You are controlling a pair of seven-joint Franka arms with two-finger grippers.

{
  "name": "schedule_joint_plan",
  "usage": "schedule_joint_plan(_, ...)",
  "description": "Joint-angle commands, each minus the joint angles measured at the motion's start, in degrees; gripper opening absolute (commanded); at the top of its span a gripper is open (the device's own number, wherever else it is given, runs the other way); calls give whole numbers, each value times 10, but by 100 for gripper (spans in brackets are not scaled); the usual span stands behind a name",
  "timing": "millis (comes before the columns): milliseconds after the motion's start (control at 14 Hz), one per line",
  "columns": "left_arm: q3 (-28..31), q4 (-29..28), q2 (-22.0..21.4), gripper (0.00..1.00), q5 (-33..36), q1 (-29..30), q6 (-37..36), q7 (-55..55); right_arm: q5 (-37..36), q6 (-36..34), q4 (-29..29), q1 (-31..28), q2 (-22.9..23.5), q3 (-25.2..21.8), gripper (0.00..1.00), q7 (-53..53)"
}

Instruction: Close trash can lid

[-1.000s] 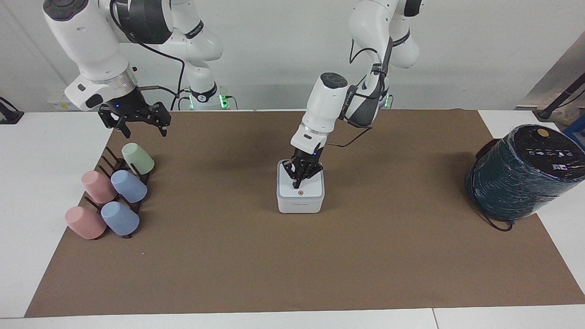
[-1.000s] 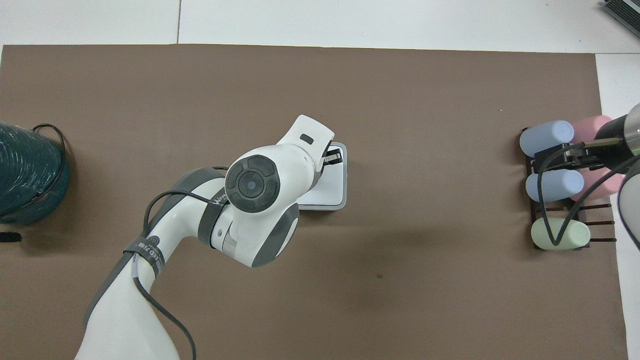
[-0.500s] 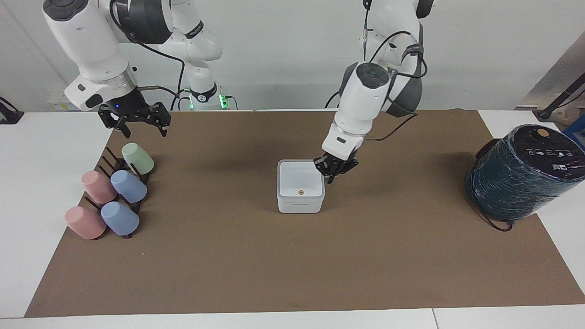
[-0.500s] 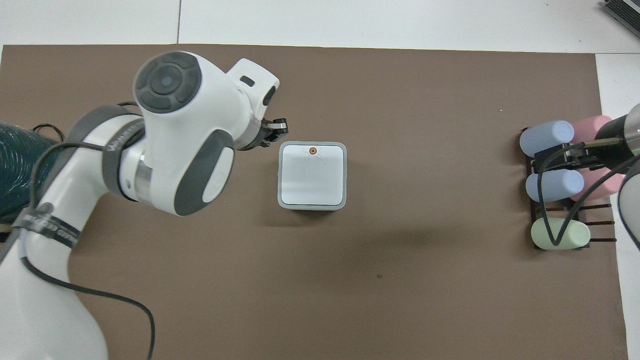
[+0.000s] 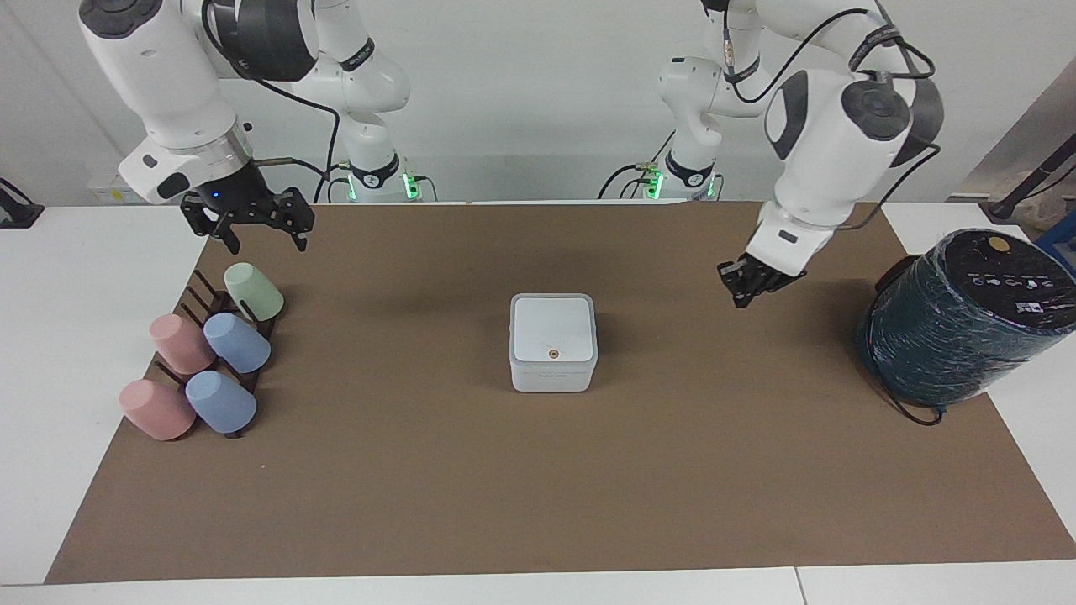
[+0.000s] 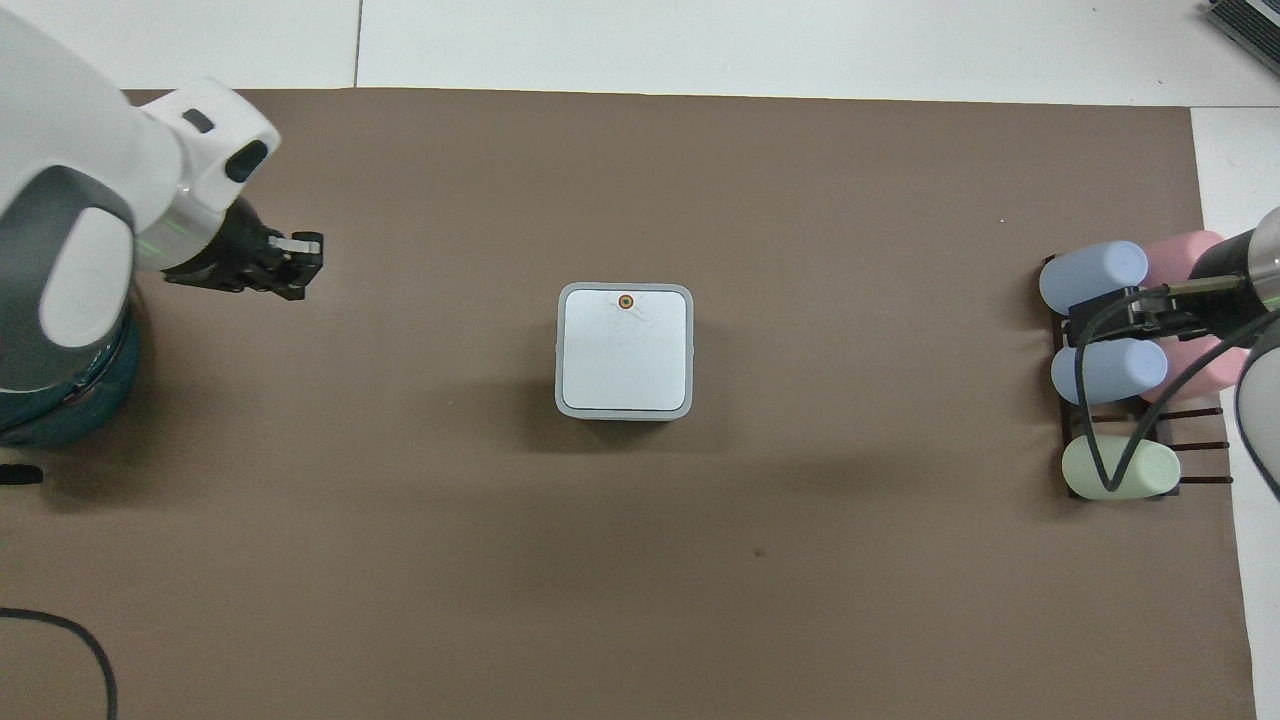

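The white square trash can (image 5: 551, 378) stands in the middle of the brown mat. Its lid (image 5: 552, 326) lies flat and closed on it, with the orange dot (image 5: 552, 354) on the edge farther from the robots. The lid also shows in the overhead view (image 6: 625, 350). My left gripper (image 5: 740, 296) is shut and empty. It hangs above the mat between the trash can and the dark green cylinder, well apart from the can, and shows in the overhead view (image 6: 300, 262). My right gripper (image 5: 266, 239) is open and waits above the cup rack.
A large dark green wrapped cylinder (image 5: 967, 319) stands at the left arm's end of the table. A dark rack with pink, blue and green cups (image 5: 210, 353) lies at the right arm's end. A black cable (image 6: 60, 640) lies near the left arm's base.
My left gripper has lifted off the lid and swung away toward the green cylinder. The lid stays closed. The right arm has not moved.
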Motion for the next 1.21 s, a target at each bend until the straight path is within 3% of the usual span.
schedule_joint_plan(0,-7,-6,-49,31,20,38,-47,42,2,-5,-7,-2,-8,2,100,-9)
schedule_joint_plan(143,-6,-6,-66,74,28,41,-64,42,2,-5,-7,-2,-8,2,100,-10)
schedule_joint_plan(286,-7,-6,-76,100,38,41,-63,46,2,-5,-7,-2,-8,2,100,-9)
schedule_joint_plan(1143,-7,-5,-83,100,33,40,-47,82,2,-5,-7,-2,-8,2,100,-10)
